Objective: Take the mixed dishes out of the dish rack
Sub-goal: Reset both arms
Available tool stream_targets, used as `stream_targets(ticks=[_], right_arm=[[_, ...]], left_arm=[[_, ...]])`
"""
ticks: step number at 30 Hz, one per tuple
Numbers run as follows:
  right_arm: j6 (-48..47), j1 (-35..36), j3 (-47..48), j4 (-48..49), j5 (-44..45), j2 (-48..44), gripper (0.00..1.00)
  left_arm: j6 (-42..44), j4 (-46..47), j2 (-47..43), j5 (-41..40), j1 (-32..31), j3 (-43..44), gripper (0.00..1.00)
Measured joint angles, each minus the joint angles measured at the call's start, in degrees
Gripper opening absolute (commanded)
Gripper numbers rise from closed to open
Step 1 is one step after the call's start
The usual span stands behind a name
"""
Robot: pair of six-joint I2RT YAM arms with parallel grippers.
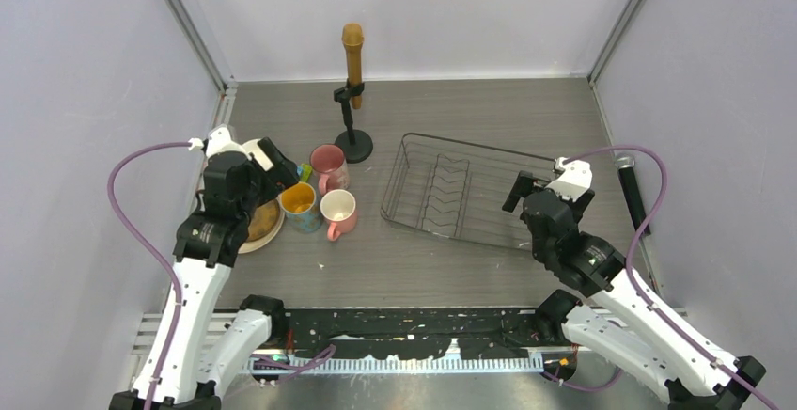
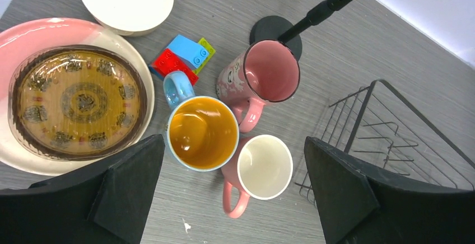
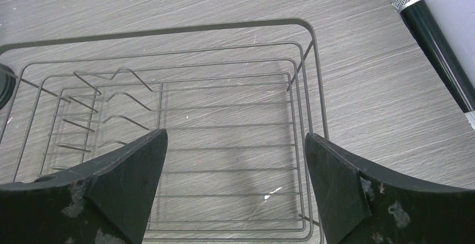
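The black wire dish rack (image 1: 470,146) lies right of centre and holds no dishes; it also shows in the right wrist view (image 3: 168,30) and the left wrist view (image 2: 363,112). Left of it stand a pink mug (image 2: 271,70), a mug with yellow inside (image 2: 203,133) and a pink mug with cream inside (image 2: 264,167). The small yellow patterned plate (image 2: 78,101) lies on the large pink-and-cream plate (image 2: 33,31), beside an upturned cream bowl (image 2: 126,0). My left gripper (image 2: 234,160) is open and empty above the mugs. My right gripper (image 3: 236,143) is open and empty over the rack's right end.
Colourful toy blocks (image 2: 182,59) lie between the bowl and the mugs. A black round-based microphone stand (image 1: 352,137) with a wooden microphone stands behind the mugs. A black microphone (image 3: 431,31) lies by the right wall.
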Motion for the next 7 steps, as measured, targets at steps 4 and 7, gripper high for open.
stream_targets(ticks=[4,7], right_arm=[[-0.02,0.00,-0.24,0.83,0.44,-0.07,1.00],[-0.33,0.00,-0.79,1.92,0.83,-0.90,1.00]], left_arm=[[0.28,-0.22,0.59,-1.66,0.00,-0.04,1.00],[0.31,-0.79,1.81,-2.78,0.00,-0.04,1.00]])
